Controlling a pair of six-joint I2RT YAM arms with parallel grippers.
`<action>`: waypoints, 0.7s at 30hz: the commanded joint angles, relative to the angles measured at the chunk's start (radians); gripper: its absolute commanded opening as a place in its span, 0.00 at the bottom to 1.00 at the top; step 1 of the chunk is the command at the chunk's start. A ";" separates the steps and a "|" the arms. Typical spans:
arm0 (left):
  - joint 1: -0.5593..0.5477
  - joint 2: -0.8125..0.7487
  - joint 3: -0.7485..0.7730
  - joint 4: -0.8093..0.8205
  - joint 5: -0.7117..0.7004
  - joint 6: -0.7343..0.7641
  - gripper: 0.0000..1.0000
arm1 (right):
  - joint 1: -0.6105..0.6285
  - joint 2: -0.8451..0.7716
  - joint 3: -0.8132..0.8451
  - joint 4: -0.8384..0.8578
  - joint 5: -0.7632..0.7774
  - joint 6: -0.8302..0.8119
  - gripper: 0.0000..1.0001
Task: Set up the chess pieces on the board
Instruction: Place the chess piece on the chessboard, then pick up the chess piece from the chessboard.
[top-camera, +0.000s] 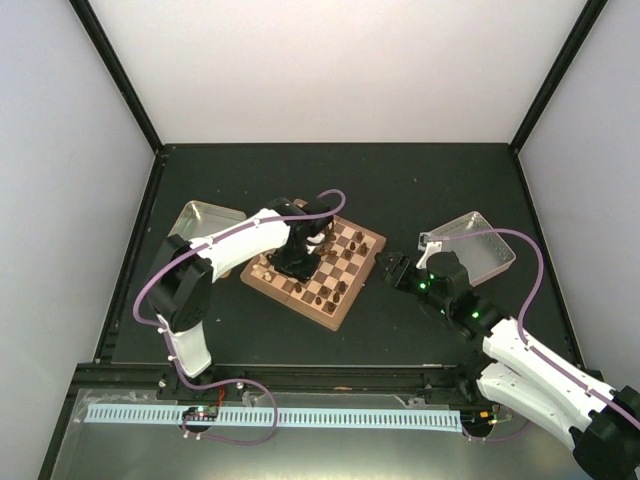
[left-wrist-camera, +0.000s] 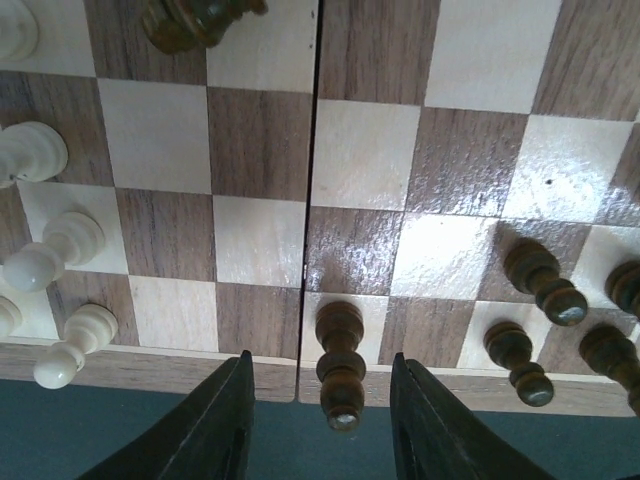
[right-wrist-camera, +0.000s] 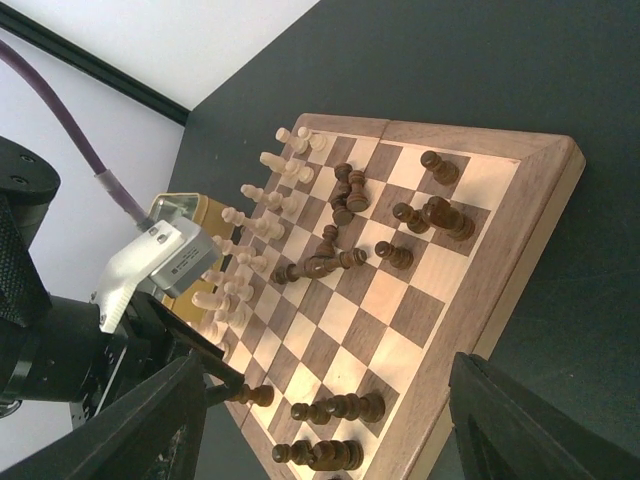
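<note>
The board (top-camera: 372, 262) lies tilted at the table's middle. My left gripper (top-camera: 297, 268) hangs over its near-left edge. In the left wrist view the left gripper (left-wrist-camera: 322, 358) is open around an upright dark piece (left-wrist-camera: 340, 362) on an edge square, and neither finger touches it. Cream pieces (left-wrist-camera: 62, 246) stand at the left and more dark pieces (left-wrist-camera: 541, 281) at the right. My right gripper (top-camera: 390, 270) is open and empty beside the board's right edge. In the right wrist view (right-wrist-camera: 325, 362) it faces the board (right-wrist-camera: 530, 240), where several dark pieces (right-wrist-camera: 320, 265) lie toppled.
A shallow metal tray (top-camera: 205, 220) sits left of the board under the left arm. Another tray (top-camera: 480, 245) sits at the right behind the right gripper. A purple cable (top-camera: 330, 197) loops above the left wrist.
</note>
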 joint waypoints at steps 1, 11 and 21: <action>0.002 -0.043 -0.031 0.033 -0.039 -0.036 0.41 | -0.002 -0.013 -0.005 -0.003 0.020 -0.003 0.68; 0.002 -0.072 -0.107 0.106 0.041 -0.033 0.30 | -0.002 -0.002 -0.003 -0.003 0.006 0.004 0.67; 0.000 -0.098 -0.061 0.108 0.022 -0.032 0.06 | -0.002 -0.022 0.000 -0.026 0.029 0.004 0.68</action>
